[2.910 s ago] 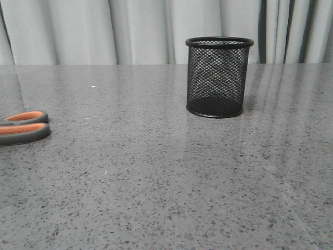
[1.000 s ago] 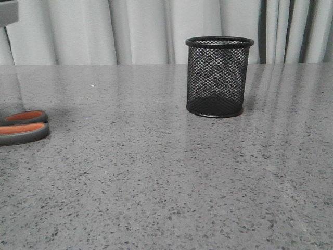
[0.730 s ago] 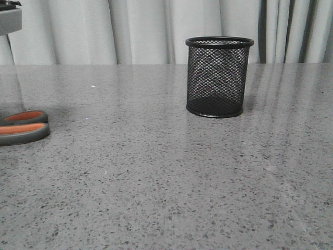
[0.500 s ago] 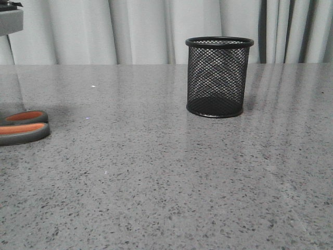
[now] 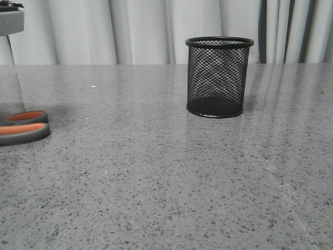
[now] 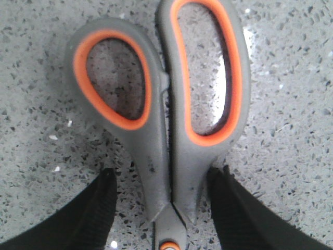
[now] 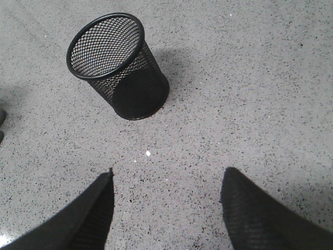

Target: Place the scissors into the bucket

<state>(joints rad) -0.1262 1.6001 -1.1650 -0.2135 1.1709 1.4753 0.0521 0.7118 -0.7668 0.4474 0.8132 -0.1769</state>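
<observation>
scissors (image 6: pixel 166 125) flat at worktop's left edge, left gripper (image 6: pixel 162 208) spread wide astride handle necks (nothing held yet) to pinch there; bucket (image 5: pixel 218 77) upright toward far edge; right gripper (image 7: pixel 166 208) open, empty, parked clear

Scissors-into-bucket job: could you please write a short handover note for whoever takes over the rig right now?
Left gripper: jaws open, straddling the scissors at the shank just below the handle loops; not closed on them.
Right gripper: jaws open, holding nothing, above bare table with the bucket ahead of it.
Scissors lie flat at the table's left edge; blades are out of view.
Bucket stands upright, right of centre, nothing visible inside.
Done: left arm lined up over the scissors.
Left: grasp, lift, carry to the bucket, drop in.
</observation>
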